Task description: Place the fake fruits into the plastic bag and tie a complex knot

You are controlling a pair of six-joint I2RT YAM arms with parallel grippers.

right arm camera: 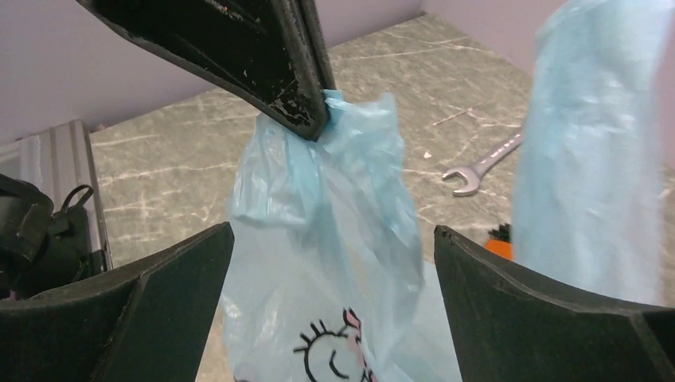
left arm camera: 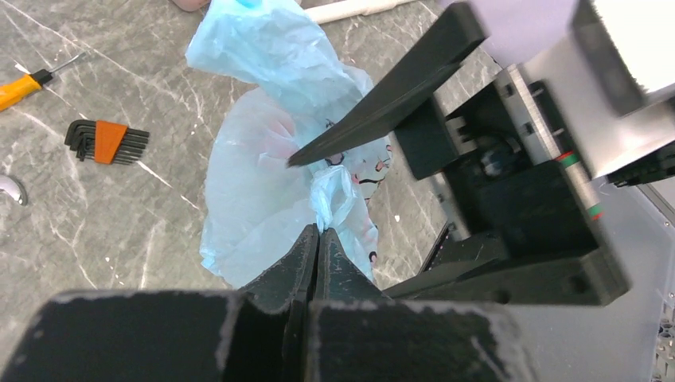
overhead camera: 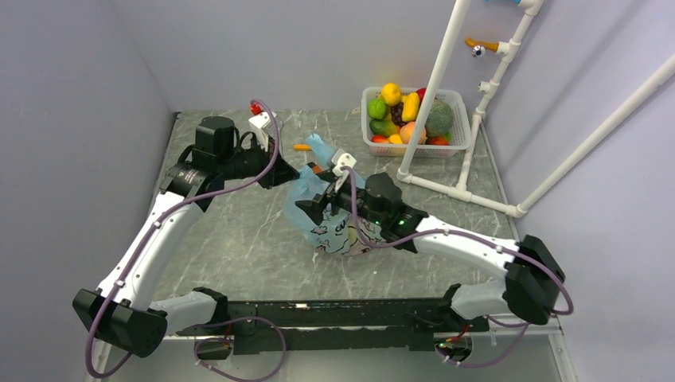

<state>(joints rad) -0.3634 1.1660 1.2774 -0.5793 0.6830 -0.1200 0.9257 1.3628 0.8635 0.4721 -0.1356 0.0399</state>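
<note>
The light-blue plastic bag (overhead camera: 338, 232) with cartoon print lies on the table between my grippers. My left gripper (left arm camera: 318, 232) is shut on a thin twisted strand of the bag's top (left arm camera: 330, 195) and holds it up; the top view shows this gripper (overhead camera: 290, 173) left of the bag. My right gripper (right arm camera: 333, 235) is open, with the hanging bag (right arm camera: 334, 263) between its fingers but not touching them; in the top view it (overhead camera: 312, 208) is over the bag. A second flap of the bag (right arm camera: 589, 151) stands up at the back. Fake fruits (overhead camera: 407, 111) fill the white basket. No cinched knot shows.
The white mesh basket (overhead camera: 454, 147) stands at the back right beside a white pipe frame (overhead camera: 458, 187). An orange-handled screwdriver (left arm camera: 22, 89), a hex key set (left arm camera: 107, 142) and a wrench (right arm camera: 477, 167) lie on the marble table behind the bag.
</note>
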